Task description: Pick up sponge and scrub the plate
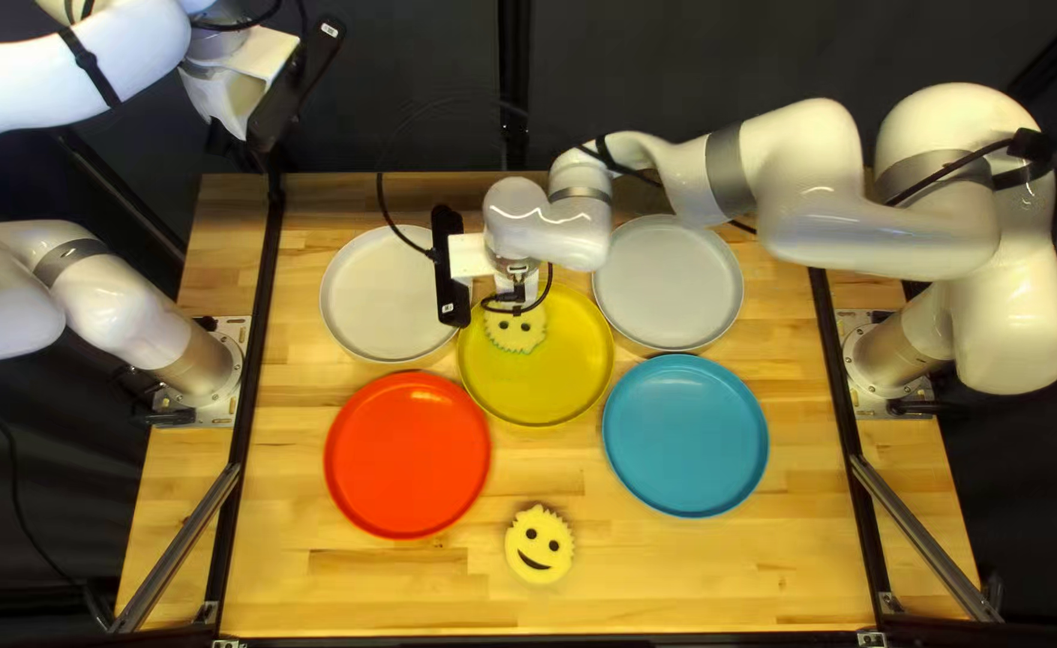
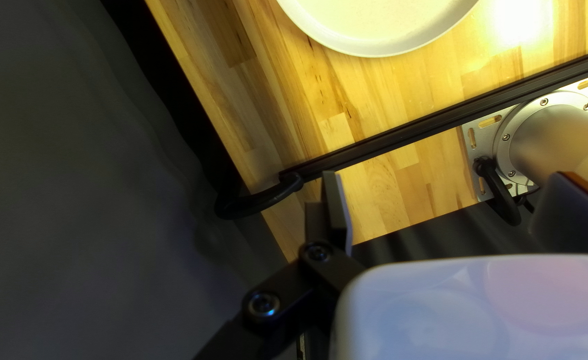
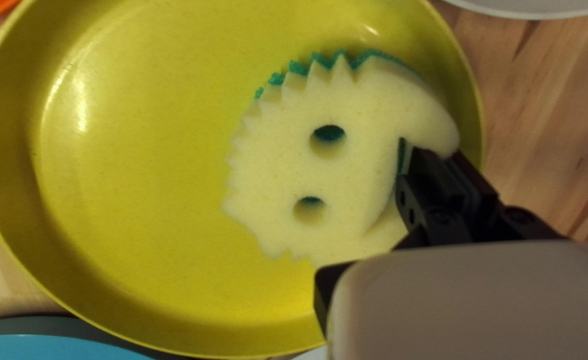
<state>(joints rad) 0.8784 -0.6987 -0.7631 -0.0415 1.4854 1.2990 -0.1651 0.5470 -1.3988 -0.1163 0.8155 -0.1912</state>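
Sponge (image 3: 280, 160): off-centre inside the yellow plate (image 3: 140, 200), green side down.
Right hand (image 3: 434, 160): I have it pinching the mouth-side rim; with an edge-only hold, drag could twist the foam loose.
Plate support: 0 hands; hard strokes could shove it into the blue plate (image 1: 685, 438).
Left hand (image 2: 447, 190): 2 fingers spread, well apart.

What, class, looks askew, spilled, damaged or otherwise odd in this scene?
Nothing looks spilled or broken. One oddity: the pale yellow, jagged-edged foam sponge in the round yellow plate looks bent out of shape beside its mouth, where the black right gripper pinches it; probably just soft foam yielding.
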